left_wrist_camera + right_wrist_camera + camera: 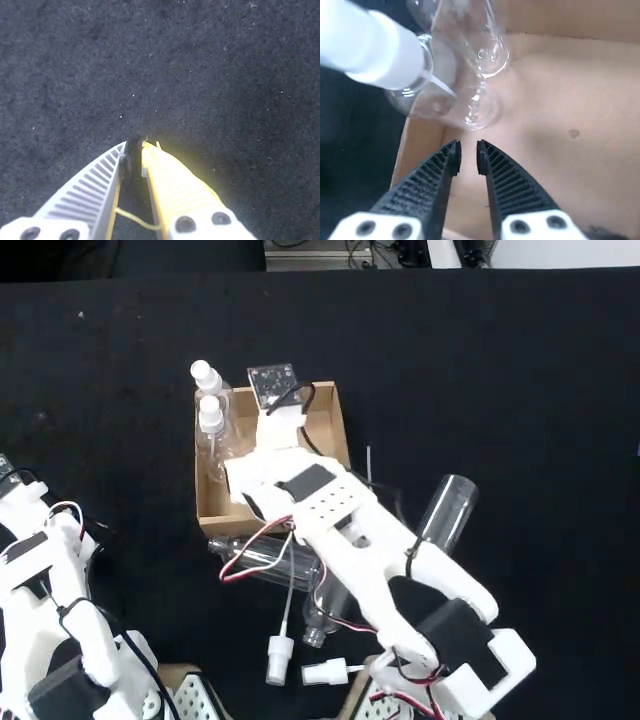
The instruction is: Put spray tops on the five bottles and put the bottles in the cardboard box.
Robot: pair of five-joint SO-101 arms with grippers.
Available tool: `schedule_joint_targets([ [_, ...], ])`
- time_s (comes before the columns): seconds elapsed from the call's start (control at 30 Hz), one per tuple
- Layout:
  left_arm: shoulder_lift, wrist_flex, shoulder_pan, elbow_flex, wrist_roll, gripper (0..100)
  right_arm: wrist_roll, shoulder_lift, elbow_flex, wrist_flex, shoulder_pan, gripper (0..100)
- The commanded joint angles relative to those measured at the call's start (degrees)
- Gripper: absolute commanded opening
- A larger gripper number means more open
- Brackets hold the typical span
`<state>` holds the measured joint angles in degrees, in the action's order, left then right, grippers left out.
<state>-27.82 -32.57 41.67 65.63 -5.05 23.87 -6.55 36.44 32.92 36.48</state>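
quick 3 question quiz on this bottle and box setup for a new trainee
1. True or false: two bottles with tops already on are in the cardboard box.
2. How many loose spray tops lie on the table? A one, B three, C five.
3. Fill in: the right end effector holds nothing and hangs over the ____.

Key: 1 true; 2 B; 3 cardboard box.
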Motion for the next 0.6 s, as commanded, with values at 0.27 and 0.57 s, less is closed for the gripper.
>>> schedule_joint_targets([
  [0.27,-0.09,0.97,-0.66,-3.38,-0.26,4,1.14,-4.0,6.55,-14.68,1.85,5.3],
  [0.57,0.0,1.05,-0.66,-3.56,-0.26,4,1.05,-4.0,6.9,-16.18,1.67,5.3],
])
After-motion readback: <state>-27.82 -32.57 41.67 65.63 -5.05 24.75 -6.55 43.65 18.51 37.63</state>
